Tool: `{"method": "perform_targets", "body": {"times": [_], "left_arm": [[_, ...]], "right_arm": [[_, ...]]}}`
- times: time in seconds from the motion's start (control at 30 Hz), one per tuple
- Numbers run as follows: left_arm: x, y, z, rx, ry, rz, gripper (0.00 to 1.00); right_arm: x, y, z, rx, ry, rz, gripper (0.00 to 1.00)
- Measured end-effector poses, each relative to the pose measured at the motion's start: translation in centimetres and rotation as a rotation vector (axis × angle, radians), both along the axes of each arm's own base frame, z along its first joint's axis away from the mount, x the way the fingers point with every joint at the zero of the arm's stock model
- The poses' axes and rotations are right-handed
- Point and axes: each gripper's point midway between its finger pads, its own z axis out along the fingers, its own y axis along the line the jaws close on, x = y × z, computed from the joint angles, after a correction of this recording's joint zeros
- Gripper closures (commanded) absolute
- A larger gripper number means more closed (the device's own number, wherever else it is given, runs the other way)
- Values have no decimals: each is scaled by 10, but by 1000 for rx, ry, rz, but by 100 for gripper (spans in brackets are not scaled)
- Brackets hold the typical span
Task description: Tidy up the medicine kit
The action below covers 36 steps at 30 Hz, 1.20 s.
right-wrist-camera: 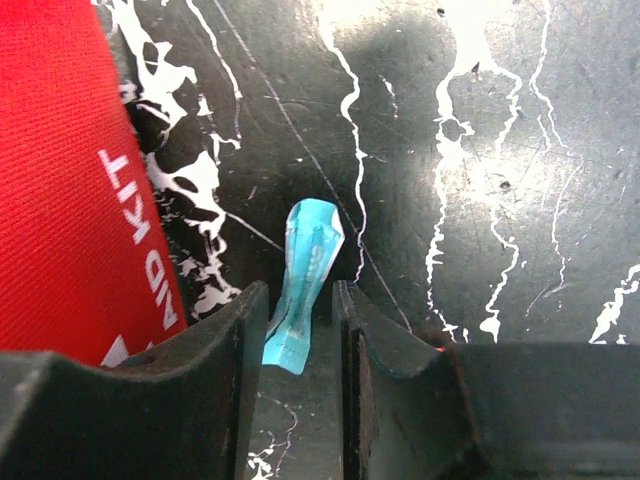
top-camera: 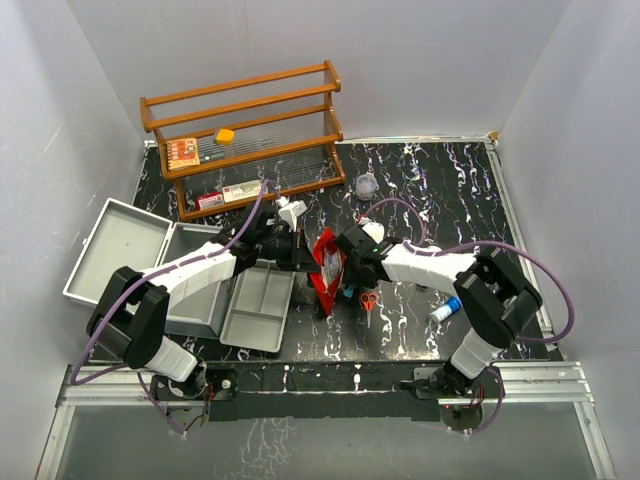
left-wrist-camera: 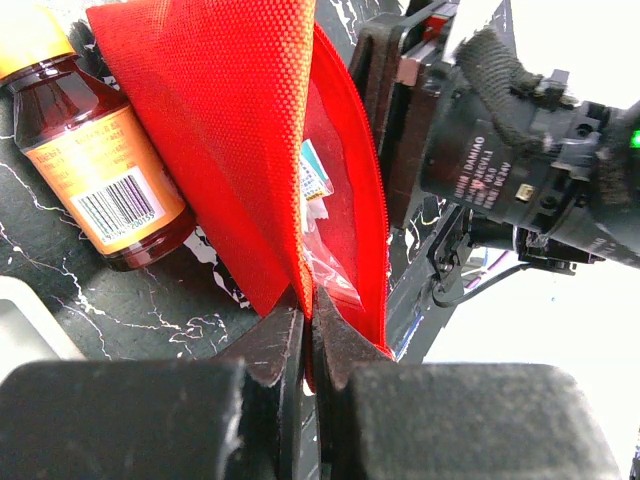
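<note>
At the far left of the table (top-camera: 440,200) the medicine kit (top-camera: 195,295) sits open, its lid (top-camera: 115,250) thrown back toward the wall and its grey three-compartment tray (top-camera: 258,310) lying just beside the case on the right. The left arm (top-camera: 200,268) rises from its base, folds at the elbow and stretches right across the case. The left gripper (left-wrist-camera: 308,315) has its fingers pressed together on the upper edge of a red pouch (top-camera: 328,270), which stands on edge in the middle of the table. The pouch gapes open and clear packets (left-wrist-camera: 320,215) show inside it. An amber bottle (left-wrist-camera: 95,160) with an orange label lies on the table just left of the pouch.

The right arm (top-camera: 430,265) comes in from the other side, forearm low and pointing left, so its wrist stands close against the pouch's far face. The right gripper (right-wrist-camera: 300,300) points down at the table with its fingers apart. A small blue sachet (right-wrist-camera: 305,270) lies between them, and whether either pad touches it I cannot tell.

Orange-handled scissors (top-camera: 368,300) lie below that wrist, with a blue-and-white tube (top-camera: 445,312) further right near the elbow. A wooden rack (top-camera: 250,130) stands along the back wall, with a small clear cup (top-camera: 366,185) to its right.
</note>
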Motion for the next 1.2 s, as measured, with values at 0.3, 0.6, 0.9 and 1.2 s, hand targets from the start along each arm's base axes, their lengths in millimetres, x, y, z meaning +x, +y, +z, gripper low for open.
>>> {"method": "perform_targets", "body": {"times": [0.3, 0.6, 0.9, 1.2], "left_arm": [[0, 0, 0, 0, 0, 0, 100], [0, 0, 0, 0, 0, 0, 100], [0, 0, 0, 0, 0, 0, 100], [0, 0, 0, -1, 2, 1, 100]], "right_arm": [[2, -9, -7, -64, 3, -10, 93], [10, -22, 2, -130, -47, -22, 97], [18, -21, 78, 22, -245, -41, 95], [16, 17, 147, 303, -400, 101, 92]]}}
